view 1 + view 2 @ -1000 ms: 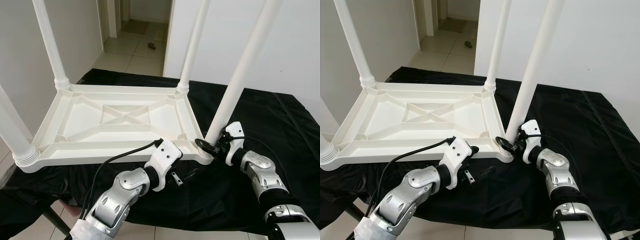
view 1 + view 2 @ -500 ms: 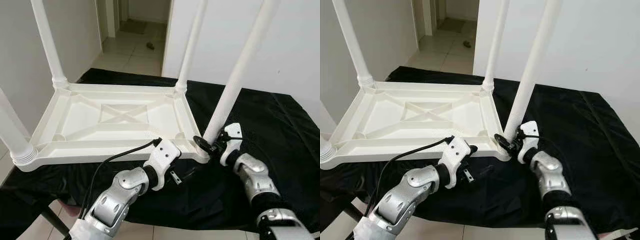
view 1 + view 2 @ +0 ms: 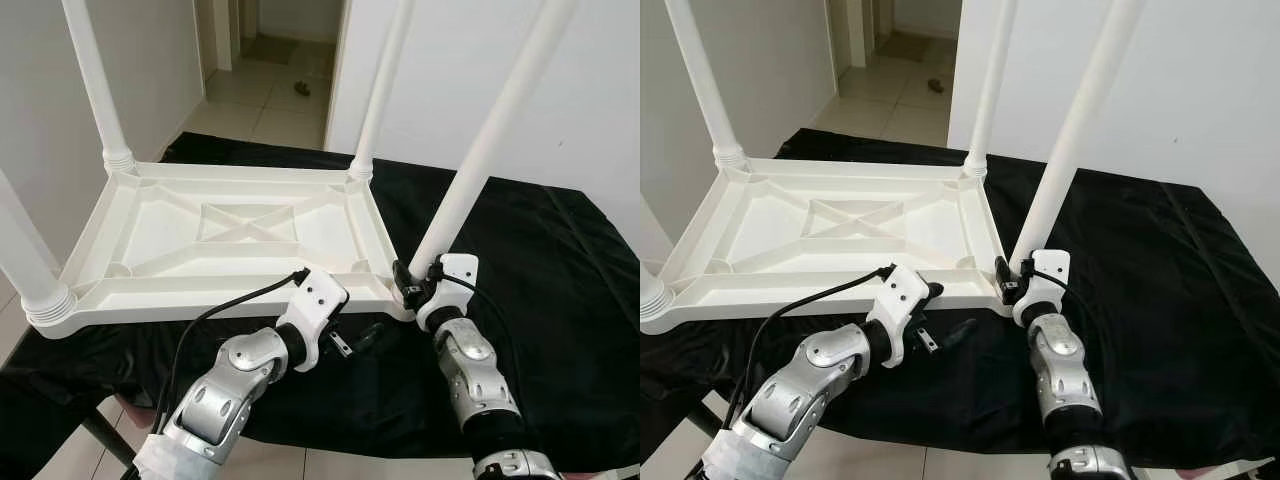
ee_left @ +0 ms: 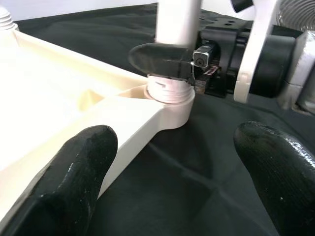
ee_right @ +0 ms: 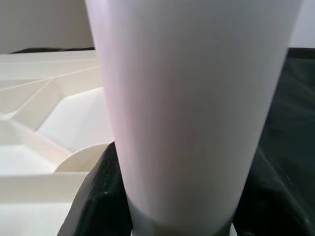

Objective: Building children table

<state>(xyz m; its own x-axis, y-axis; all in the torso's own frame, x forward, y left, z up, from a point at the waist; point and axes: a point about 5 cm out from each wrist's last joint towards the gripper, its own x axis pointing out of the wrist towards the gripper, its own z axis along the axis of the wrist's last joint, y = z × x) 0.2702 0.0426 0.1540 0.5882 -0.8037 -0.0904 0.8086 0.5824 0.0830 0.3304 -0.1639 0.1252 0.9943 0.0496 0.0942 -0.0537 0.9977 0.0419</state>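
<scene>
Right gripper (image 3: 408, 287) is clamped on the base of the near-right table leg (image 3: 480, 165), one black finger (image 4: 160, 59) on each side just above the threaded collar. The leg stands in the near-right corner socket of the children's table (image 3: 240, 235), tilting slightly away to the right.

Left gripper (image 3: 362, 336) stands wide apart and holds nothing. It hovers low over the black cloth (image 3: 560, 270), just beside the table's near edge and close to that same corner; whether its fingertips (image 4: 81, 169) touch the rim appears doubtful and cannot be confirmed.

The table lies upside down on the cloth-covered tabletop, ribbed underside up. Three other legs (image 3: 95, 85) stand upright in the remaining corners. Tiled floor (image 3: 265, 100) and a doorway lie beyond.
</scene>
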